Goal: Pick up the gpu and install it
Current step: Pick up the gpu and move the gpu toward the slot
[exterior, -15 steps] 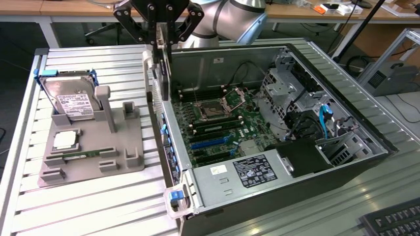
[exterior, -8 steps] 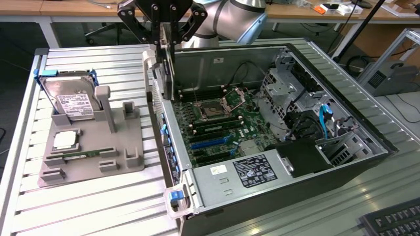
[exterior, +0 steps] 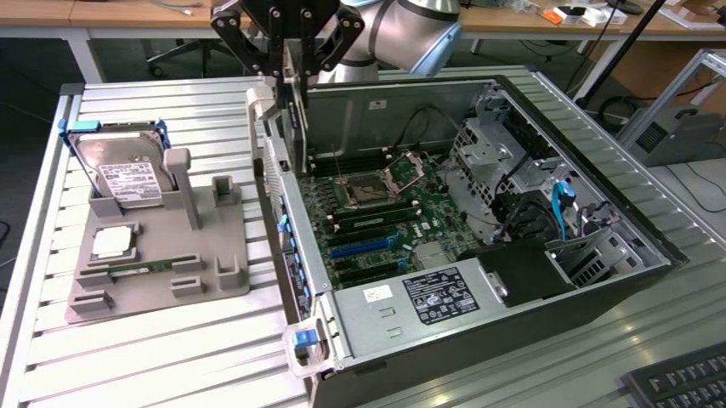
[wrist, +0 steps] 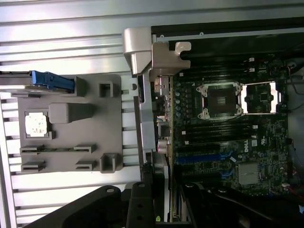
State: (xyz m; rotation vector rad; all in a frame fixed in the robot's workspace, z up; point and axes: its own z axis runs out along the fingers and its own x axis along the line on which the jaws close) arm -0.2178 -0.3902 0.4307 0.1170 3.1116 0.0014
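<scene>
Soft, even light from overhead fills both views — shadows are faint and short. In the exterior view the ribbed metal worktop point(exterior: 159, 357) gleams pale, while the inside of the open computer case point(exterior: 375, 110) sits dimmer, its deepest corner nearly black. The gpu point(exterior: 297, 127), gripped edge-on in the claw point(exterior: 297, 64), reads as a dark sliver against the lit case wall. In the wrist view the worktop's slats glare almost white — and the claw's black body swallows nearly all detail.

gpu point(exterior: 298, 119), thin card edge-on, upright, clamped in gripper point(exterior: 297, 68), over open computer case point(exterior: 613, 306) wall
</scene>
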